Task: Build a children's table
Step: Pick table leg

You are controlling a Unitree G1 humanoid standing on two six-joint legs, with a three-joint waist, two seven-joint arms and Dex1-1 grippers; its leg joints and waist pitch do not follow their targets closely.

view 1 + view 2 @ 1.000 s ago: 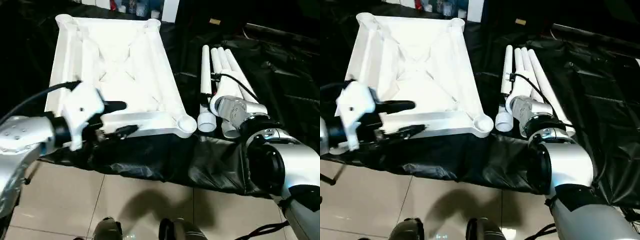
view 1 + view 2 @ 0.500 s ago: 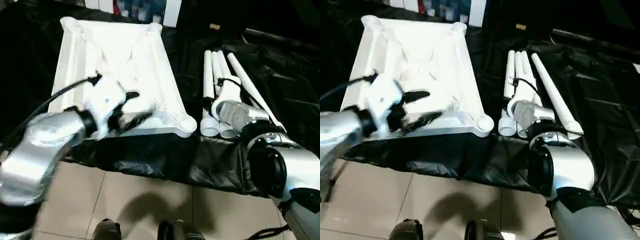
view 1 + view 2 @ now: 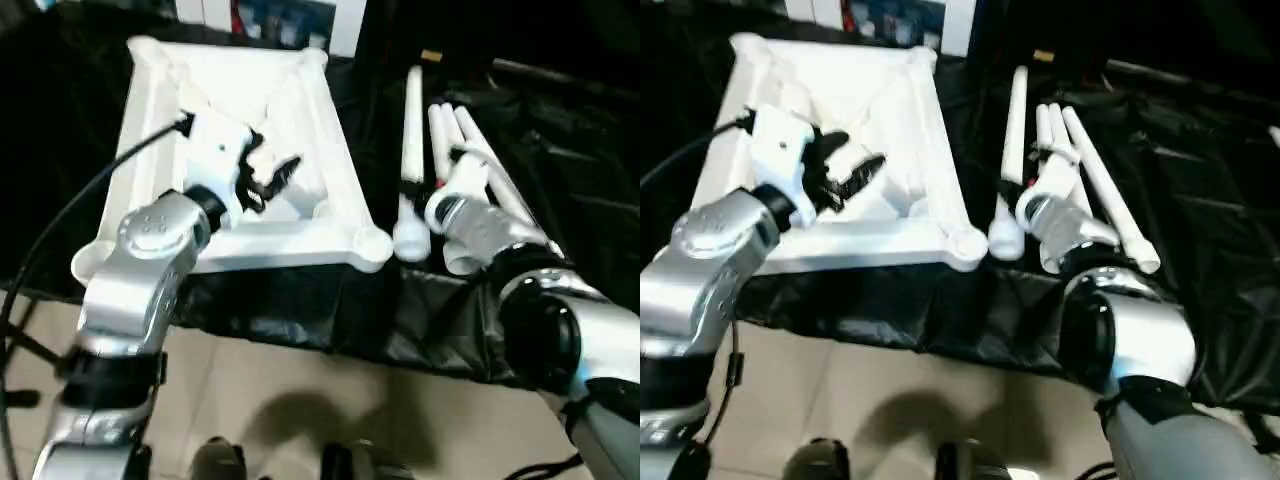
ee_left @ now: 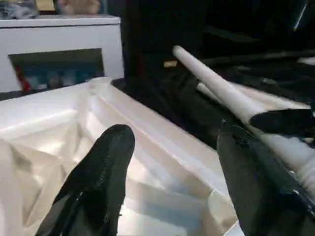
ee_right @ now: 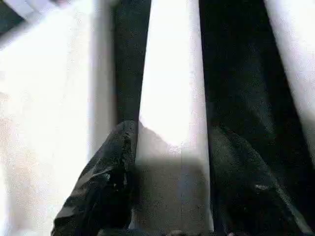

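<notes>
The white tabletop (image 3: 300, 110) lies upside down on a black sheet, ribs up, with a round socket (image 3: 372, 243) at its near right corner. My left gripper (image 3: 268, 178) hovers open over the ribbed underside; its fingers (image 4: 106, 162) hold nothing. To the right, my right gripper (image 5: 172, 132) is shut on one white leg (image 3: 411, 140). This leg sits between the fingers (image 5: 106, 172) and stands apart from the other legs (image 3: 478, 165), angled toward the tabletop. Its thick end (image 3: 408, 241) is close to the corner socket.
A crumpled black sheet (image 3: 560, 130) covers the work surface and hangs over its near edge. A tiled floor (image 3: 280, 400) lies below. A white cabinet (image 4: 59, 44) stands behind the tabletop.
My left gripper rose from the tabletop's near edge to above its ribbed middle. My right gripper closed on a leg and lifted it a little.
</notes>
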